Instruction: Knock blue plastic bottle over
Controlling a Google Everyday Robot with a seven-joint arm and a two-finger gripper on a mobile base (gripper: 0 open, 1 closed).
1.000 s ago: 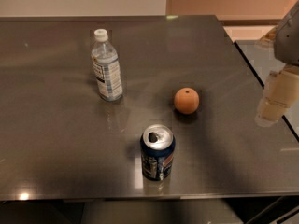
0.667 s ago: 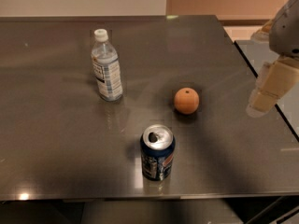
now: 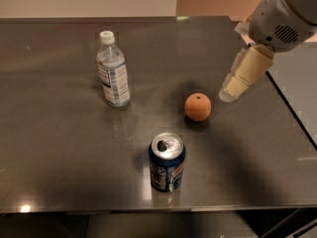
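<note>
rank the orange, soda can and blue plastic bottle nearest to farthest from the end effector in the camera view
End effector hovers at the right.
1. Orange, just left of it.
2. Soda can, front centre.
3. Blue plastic bottle, far left, upright.

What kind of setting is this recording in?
Probably an office or lab test station: a dark glossy table holding a blue plastic bottle, a soda can and an orange, with the end effector hovering beside the orange.
</note>
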